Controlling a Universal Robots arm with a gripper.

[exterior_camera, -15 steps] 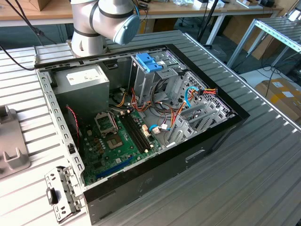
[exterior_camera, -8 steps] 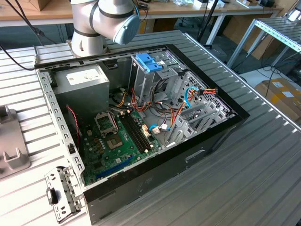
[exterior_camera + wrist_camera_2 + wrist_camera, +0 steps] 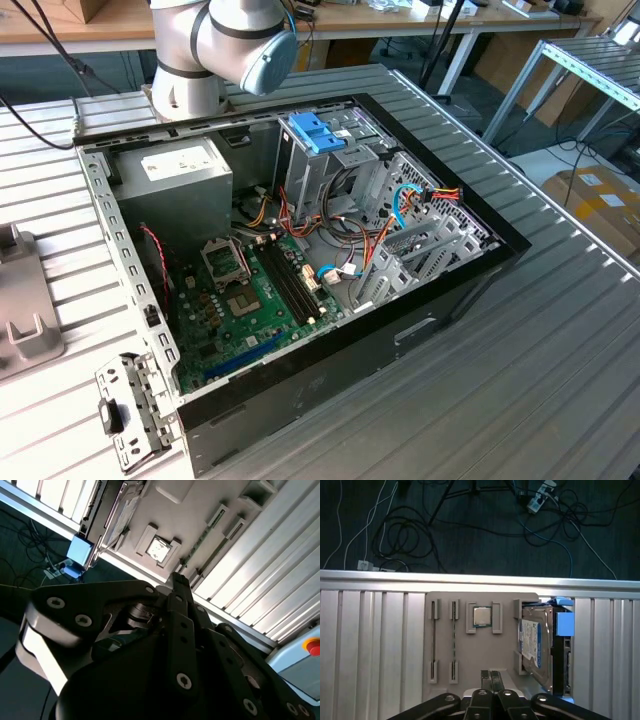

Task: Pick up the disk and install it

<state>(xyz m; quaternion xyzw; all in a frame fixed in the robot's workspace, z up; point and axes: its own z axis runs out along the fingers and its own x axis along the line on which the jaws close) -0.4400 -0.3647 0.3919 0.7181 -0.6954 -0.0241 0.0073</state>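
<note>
Hovering over the grey tray (image 3: 445, 652), the gripper (image 3: 490, 674), fingers pressed together and empty, sits sideways of the edge-standing disk (image 3: 536, 642), whose long axis parallels the tray's slots (image 3: 434, 640).

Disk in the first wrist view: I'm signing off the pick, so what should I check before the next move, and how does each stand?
1. Disk seated in the grey holder: ok.
2. Gripper empty: ok.
3. Gripper centred on the disk: not ok, it is off to one side, over the holder.
4. Gripper open for the grasp: not ok, shut.
5. Computer case open: ok.
6. Free bay in the drive cage: cannot tell.
</note>
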